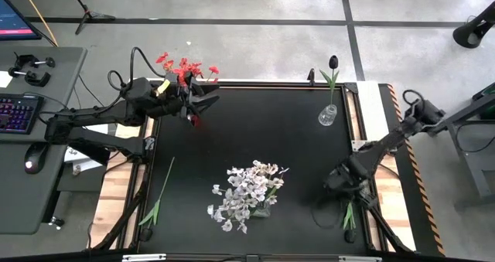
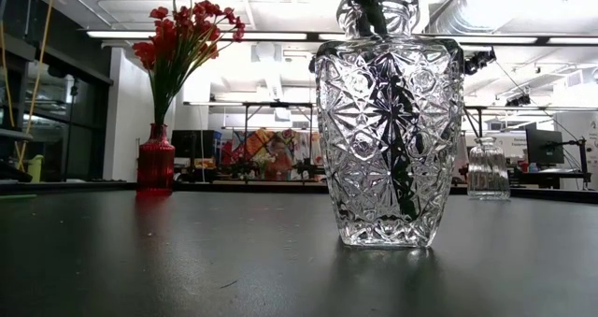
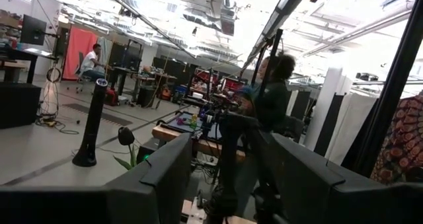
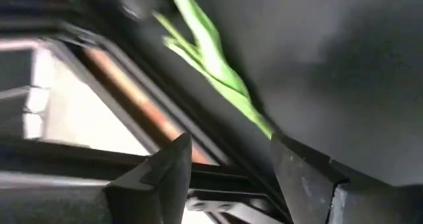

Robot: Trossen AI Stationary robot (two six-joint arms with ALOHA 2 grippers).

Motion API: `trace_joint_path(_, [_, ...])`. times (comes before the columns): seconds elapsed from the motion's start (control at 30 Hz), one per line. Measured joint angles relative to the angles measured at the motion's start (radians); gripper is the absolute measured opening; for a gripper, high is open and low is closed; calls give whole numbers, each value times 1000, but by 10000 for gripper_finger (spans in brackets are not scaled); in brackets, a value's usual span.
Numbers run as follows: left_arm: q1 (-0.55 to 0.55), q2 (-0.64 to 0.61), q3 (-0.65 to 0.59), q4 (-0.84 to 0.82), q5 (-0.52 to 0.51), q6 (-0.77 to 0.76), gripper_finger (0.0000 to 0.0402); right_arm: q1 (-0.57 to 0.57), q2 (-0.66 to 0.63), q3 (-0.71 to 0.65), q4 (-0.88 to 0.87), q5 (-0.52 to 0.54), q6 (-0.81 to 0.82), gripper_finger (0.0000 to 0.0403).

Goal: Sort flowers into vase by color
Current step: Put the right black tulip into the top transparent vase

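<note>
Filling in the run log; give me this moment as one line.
left gripper: open, by red flowers | right gripper: open, over dark flower stem | white flowers: in vase | loose stem: on table

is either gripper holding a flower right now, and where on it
Nothing is held. The right gripper is open over a green stem; the left gripper is open and empty.

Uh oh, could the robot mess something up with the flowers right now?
Maybe. The right end effector hangs open over a dark-headed flower lying close to the table's edge; a clumsy grab might push it off. The left end effector sits right beside the red flowers in their red vase, so a swing might tip it. The green stem by the other edge could get missed.
</note>
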Motion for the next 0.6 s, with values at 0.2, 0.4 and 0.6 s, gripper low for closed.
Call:
trace_joint_path(0.2, [0,0,0,0,0,0,188,126,64,-7,11,125,61,197])
trace_joint_path(0.4, [0,0,0,0,0,0,188,205,125,-6,201,143,140,197])
trace_joint_path(0.6, [0,0,0,1,-4,0,188,272,228,1,242,248,175,197])
